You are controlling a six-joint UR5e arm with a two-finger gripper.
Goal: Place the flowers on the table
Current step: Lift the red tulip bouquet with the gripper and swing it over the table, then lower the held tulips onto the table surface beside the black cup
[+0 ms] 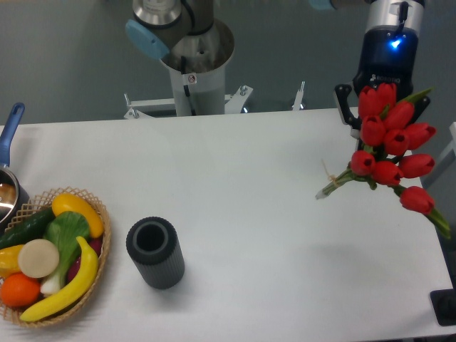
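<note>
At the upper right of the frame, the end effector (381, 107) hangs from a dark wrist housing with a lit blue lamp, and a bunch of red tulips, the flowers (390, 142), sits directly in front of it. The blooms partly hide the fingers, which are clamped on the bunch. The flower heads fan out toward the right edge, while the green stems, tied with tan string, point down and left toward the white tabletop (242, 185). At lower left a wicker basket (92, 285) holds a banana, an orange, a cucumber and other produce. Just right of it stands a dark ribbed cylinder (155, 251), open at the top. A blue-handled pot (8, 171) shows at the left edge.
</note>
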